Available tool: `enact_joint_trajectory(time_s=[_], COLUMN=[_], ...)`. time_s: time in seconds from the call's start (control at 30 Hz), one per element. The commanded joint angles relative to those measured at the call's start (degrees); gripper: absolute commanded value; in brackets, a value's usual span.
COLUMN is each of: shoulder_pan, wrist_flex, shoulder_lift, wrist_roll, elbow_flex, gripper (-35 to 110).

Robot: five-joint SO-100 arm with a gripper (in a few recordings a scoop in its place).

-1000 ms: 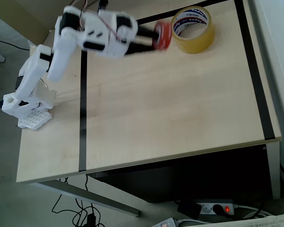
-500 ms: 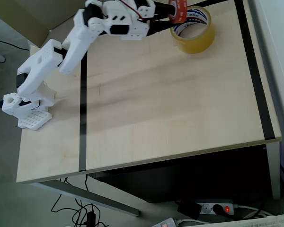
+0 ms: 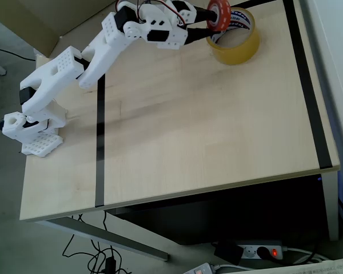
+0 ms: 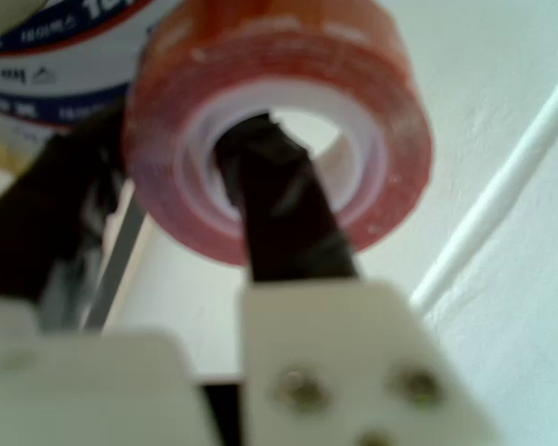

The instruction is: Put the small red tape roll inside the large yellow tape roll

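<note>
Arm base [image 3: 31,128] sits at the left edge of the overhead view, and the white arm [image 3: 97,54] stretches from there up and rightward across the table [image 3: 206,131] to the top of the frame. At its end, the gripper [image 3: 212,18] is clamped on the red roll [image 3: 220,12]: in the wrist view one dark finger [image 4: 284,218] passes through the roll's whitish core [image 4: 214,181] while the other presses the outer wall on the left, so the ring is pinched through its side.

Just right of it in the overhead view lies the yellow roll [image 3: 235,44], flat on the table near the upper right, its opening facing up. The red roll hangs at the yellow roll's upper-left rim, overlapping it in the picture and apparently raised above it, though the height cannot be read for certain. It seems tilted, its hole axis pointing partly sideways, not straight down like the yellow roll's.

My reading is that the carry is nearly done, and that the drop turns on a small shift right and down in the frame to centre the red ring over the opening before the fingers part.

Blue and red print runs round the yellow roll's white core [image 4: 46,56] at the wrist view's upper left; the letters are too blurred to read.
</note>
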Motion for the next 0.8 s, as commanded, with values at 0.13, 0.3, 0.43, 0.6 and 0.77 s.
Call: enact_joint_trajectory(time_s=[0.13,0.3,0.43,0.6,0.77], shoulder_pan=[1.0,1.8,3.0,5.3,9.4], wrist_flex=[0.9,3.2,6.9,13.4,30.7], shoulder_lift=[4.3,4.7,6.9,10.7,22.0], wrist_roll=[2.9,3.3,3.7,3.7,-2.5], elbow_flex=[-2.1,-2.1,-2.1,-2.1,3.9], gripper=[17,23,25,28,0])
